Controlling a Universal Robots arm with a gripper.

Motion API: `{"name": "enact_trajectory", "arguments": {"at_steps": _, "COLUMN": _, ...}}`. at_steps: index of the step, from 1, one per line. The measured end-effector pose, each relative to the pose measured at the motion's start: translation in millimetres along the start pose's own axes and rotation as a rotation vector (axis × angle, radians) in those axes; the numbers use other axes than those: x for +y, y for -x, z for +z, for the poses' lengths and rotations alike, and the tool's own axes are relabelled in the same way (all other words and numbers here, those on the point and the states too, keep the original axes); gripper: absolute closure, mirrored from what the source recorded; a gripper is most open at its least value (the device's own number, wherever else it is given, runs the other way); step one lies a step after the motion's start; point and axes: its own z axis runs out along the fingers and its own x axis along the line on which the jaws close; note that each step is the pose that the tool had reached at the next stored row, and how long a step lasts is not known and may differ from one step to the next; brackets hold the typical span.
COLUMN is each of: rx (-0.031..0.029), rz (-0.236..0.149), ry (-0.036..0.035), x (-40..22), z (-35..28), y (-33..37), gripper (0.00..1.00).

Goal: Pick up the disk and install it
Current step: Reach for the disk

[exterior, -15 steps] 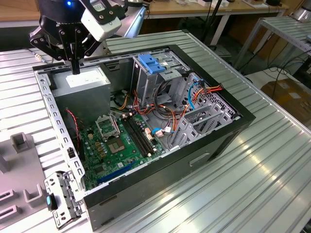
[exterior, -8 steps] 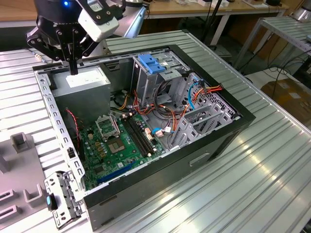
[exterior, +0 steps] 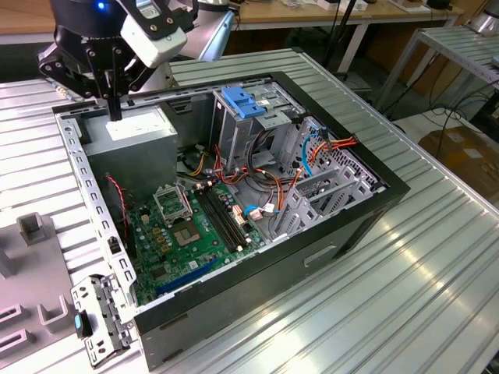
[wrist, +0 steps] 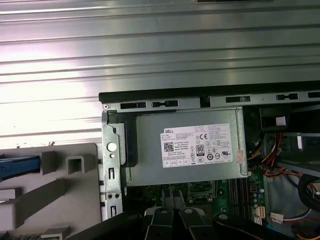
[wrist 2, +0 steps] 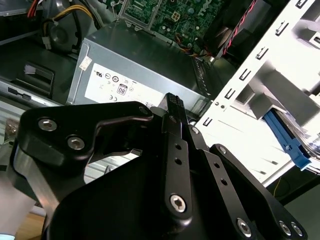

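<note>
One white-labelled power-supply box (wrist: 186, 172) lies under the jaws, seemingly clenched on nothing.

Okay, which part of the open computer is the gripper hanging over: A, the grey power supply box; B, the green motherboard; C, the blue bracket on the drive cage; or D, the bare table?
A: in the exterior view the gripper hangs over the grey power supply box, well away from the motherboard and the blue bracket.
</note>
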Motion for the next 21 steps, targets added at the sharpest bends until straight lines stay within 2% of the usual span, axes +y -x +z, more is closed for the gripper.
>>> {"name": "enact_trajectory", "arguments": {"at_steps": 21, "rx": 0.0001, "rz": 0.000, "ry": 0.0000, "x": -0.9, "z": -0.3, "y": -11.6, "gripper": 0.89}}
